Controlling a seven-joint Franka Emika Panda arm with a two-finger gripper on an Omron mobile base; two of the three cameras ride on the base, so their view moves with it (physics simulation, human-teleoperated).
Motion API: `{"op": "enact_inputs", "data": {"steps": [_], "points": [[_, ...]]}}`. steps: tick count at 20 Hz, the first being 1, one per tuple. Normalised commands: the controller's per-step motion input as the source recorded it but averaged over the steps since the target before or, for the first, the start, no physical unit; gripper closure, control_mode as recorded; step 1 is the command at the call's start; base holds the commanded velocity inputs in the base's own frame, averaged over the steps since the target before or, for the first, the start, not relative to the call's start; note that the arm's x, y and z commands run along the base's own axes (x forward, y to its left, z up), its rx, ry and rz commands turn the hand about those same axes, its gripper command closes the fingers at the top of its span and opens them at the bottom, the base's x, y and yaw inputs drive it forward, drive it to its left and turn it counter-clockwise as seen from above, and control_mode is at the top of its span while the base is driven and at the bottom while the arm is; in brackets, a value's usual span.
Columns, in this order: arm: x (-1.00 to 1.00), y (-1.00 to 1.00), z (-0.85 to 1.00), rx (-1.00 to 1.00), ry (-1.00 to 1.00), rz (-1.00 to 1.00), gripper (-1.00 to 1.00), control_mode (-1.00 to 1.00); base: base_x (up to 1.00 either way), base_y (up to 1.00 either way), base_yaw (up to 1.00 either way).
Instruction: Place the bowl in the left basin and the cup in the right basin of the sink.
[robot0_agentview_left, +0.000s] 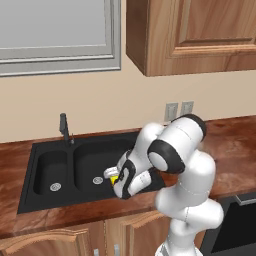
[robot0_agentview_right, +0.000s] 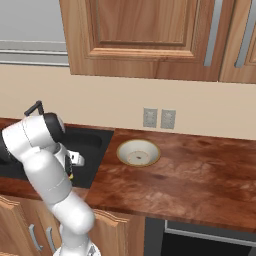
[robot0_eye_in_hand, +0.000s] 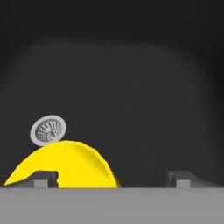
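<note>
The yellow cup (robot0_eye_in_hand: 65, 164) sits low inside the wider right basin (robot0_agentview_left: 97, 160) of the black sink (robot0_agentview_left: 31, 165), just to the right of that basin's silver drain (robot0_eye_in_hand: 48, 130). My gripper (robot0_eye_in_hand: 111, 179) is down in this basin with its fingers wide apart; the cup lies against the left finger (robot0_eye_in_hand: 40, 178) and well clear of the right one. From the left base view the cup (robot0_agentview_left: 115, 179) peeks out under the hand. The narrower left basin (robot0_agentview_left: 52, 172) holds nothing but its drain. The cream bowl (robot0_agentview_right: 138, 152) with a tan rim rests on the wooden counter right of the sink.
A slim black faucet (robot0_agentview_left: 64, 127) stands behind the basins. Two wall outlets (robot0_agentview_right: 158, 118) are above the counter behind the bowl. Wooden cupboards (robot0_agentview_right: 140, 35) hang overhead. A dark oven top (robot0_agentview_left: 235, 220) lies at the lower right.
</note>
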Motion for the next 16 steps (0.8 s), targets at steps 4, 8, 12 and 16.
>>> {"op": "enact_inputs", "data": {"steps": [4, 8, 12, 16], "points": [[-0.1, -0.12, 0.44, 0.0, 0.0, 0.0, -1.0, -1.0, 0.0, 0.0, 0.0], [-0.05, -0.22, 0.56, 0.0, 0.0, 0.0, -1.0, -1.0, 0.0, 0.0, 0.0], [0.0, -0.23, 0.63, 0.0, 0.0, 0.0, -1.0, -1.0, 0.0, 0.0, 0.0], [0.06, -0.14, 0.74, 0.0, 0.03, 0.0, -1.0, -1.0, 0.0, 0.0, 0.0]]}}
